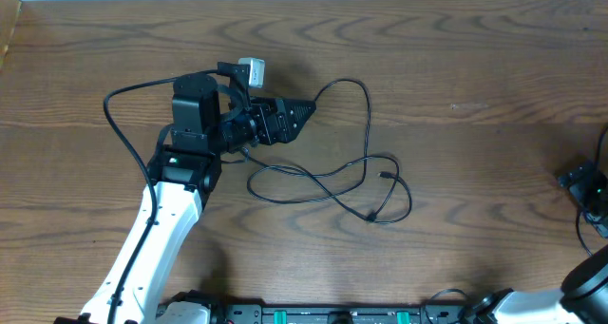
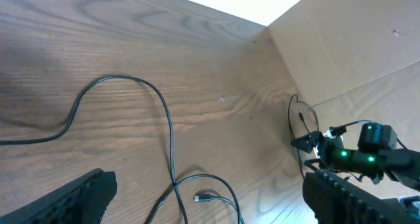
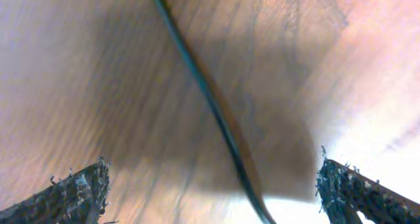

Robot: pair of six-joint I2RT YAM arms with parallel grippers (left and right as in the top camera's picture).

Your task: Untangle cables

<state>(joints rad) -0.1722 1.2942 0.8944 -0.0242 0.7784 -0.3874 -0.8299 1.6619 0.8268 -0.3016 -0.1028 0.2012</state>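
Note:
One thin black cable [image 1: 366, 134] lies in loose crossing loops mid-table, its small plug end [image 1: 385, 175] inside a loop. No white cable shows. My left gripper [image 1: 302, 111] is at the cable's left end, pointing right, open and holding nothing. In the left wrist view the cable [image 2: 167, 129] runs on the table between the open fingers [image 2: 210, 188], with the plug [image 2: 199, 198] just ahead. My right gripper [image 1: 579, 182] is at the far right edge. In the right wrist view its fingers [image 3: 213, 181] are open, close above a blurred dark cord [image 3: 210, 99]; I cannot tell which cord.
The wood table [image 1: 475, 67] extends around the cable. A cardboard wall [image 2: 354, 46] stands at the table's right side. The left arm's thicker black wire [image 1: 119, 124] arcs left of the arm. The right arm [image 2: 357, 155] with green lights shows in the left wrist view.

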